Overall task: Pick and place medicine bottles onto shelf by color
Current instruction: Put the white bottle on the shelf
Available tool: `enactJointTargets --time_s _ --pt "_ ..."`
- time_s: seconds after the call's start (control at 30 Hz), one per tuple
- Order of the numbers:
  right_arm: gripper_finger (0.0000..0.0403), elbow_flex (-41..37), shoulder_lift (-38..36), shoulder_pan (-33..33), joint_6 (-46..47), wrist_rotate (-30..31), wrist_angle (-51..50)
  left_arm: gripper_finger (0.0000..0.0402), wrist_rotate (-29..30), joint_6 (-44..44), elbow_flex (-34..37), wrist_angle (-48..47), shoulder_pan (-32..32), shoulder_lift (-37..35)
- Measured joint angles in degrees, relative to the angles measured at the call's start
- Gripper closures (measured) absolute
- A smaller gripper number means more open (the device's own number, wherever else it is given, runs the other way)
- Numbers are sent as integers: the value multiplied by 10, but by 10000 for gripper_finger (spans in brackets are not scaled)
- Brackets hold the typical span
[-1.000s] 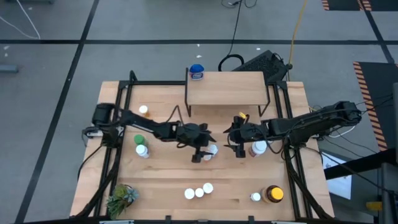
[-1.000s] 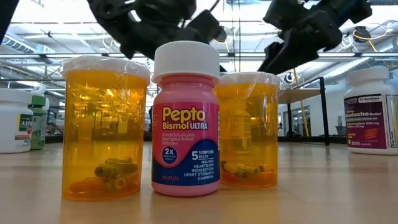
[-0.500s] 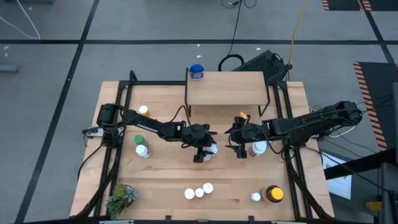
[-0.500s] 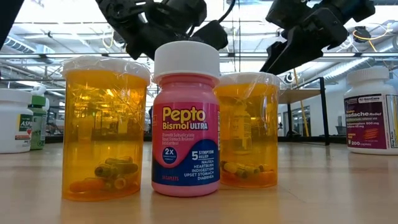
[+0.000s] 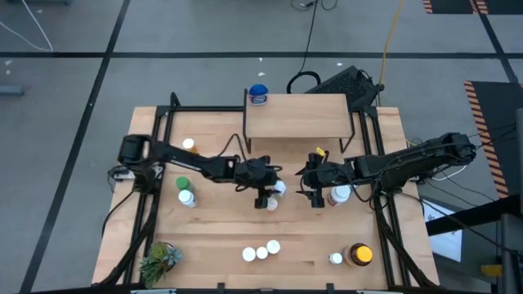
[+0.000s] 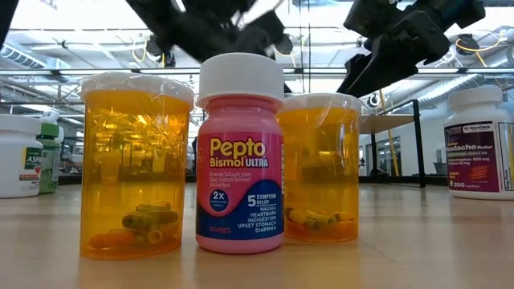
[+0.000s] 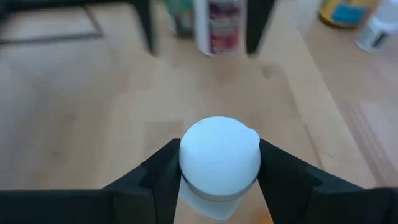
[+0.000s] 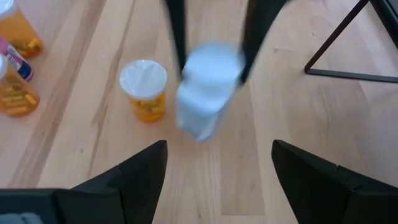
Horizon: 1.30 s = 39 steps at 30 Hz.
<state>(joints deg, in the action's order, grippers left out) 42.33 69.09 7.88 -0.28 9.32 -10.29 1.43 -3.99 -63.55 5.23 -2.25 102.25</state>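
Near the middle of the desk (image 5: 221, 233), in front of the shelf (image 5: 298, 114), you are seeing the left pincer (image 5: 268, 194) pinching a white-capped bottle (image 7: 219, 155); its fingers (image 7: 155, 177) are pressing both sides of the cap; in the right wrist view that bottle is hanging above the wood, apart from an orange white-lidded bottle (image 8: 145, 89) standing beside it; the right pincer (image 5: 315, 196) is hovering just beside, fingers spread; a blue-capped bottle (image 5: 258, 95) is sitting at the shelf's back left corner; three white-capped bottles (image 5: 261, 251) are standing near the front edge.
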Motion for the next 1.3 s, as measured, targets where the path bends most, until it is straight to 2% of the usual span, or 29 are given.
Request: enactJointTargets --time_s 0.17,0.27,0.33,0.4,0.57,0.77,1.0,1.3 --pt "117 0 -6 0 -5 1 -2 220 85 -1 -11 -71 19 -95" --pt "117 0 -7 -1 -15 1 11 221 135 -7 -54 -145 57 -129" --pt "117 0 -7 -2 -23 1 26 219 141 -9 -96 -189 92 -132" --pt "117 0 -7 -2 -24 1 43 214 141 -21 -132 -234 127 -130" --pt "117 0 -7 -2 -22 0 42 209 134 -37 -183 -261 205 -112" --pt "117 0 -7 -2 -23 -1 43 207 60 -35 -183 -250 273 -105" --pt "117 0 -7 -2 -23 -3 44 207 22 -45 -170 -238 297 -81" --pt "117 0 -7 -2 -21 -3 49 206 27 -48 -167 -236 301 -65"
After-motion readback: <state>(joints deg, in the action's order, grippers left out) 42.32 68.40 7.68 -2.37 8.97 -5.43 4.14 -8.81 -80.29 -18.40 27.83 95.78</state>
